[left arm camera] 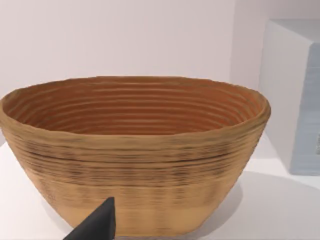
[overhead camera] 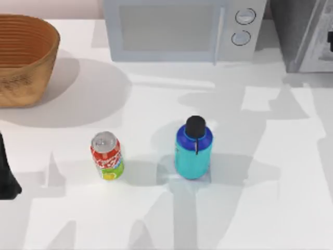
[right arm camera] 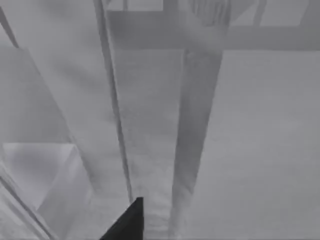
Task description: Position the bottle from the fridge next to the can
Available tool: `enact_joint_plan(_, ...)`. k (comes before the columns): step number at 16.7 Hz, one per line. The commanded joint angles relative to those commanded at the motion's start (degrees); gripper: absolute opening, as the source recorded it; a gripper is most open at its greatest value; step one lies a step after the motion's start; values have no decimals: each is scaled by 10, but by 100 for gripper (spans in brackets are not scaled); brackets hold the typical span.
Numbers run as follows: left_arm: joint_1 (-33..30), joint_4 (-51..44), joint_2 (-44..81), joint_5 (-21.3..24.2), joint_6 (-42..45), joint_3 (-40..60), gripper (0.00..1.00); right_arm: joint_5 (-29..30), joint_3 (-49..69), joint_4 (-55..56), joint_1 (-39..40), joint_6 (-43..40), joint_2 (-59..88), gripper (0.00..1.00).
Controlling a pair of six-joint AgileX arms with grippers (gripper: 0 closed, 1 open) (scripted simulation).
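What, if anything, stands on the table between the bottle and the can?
Nothing visible does. The bottle stands upright to the right of the can, with only bare white table in the gap between them.

Open bench in front, clutter along the back.
The can and bottle stand upright near each other with a bare gap between; basket, microwave and fridge block the rear edge.
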Motion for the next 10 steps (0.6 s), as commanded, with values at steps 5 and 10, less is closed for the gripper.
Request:
enact_joint_plan(5, 0, 0, 0, 0, 0, 0, 100, 3, 123, -27, 1, -1, 99, 100)
enact_joint_plan(10, 0, 0, 0, 0, 0, 0, 100, 4, 173, -38, 2, -2, 137, 100)
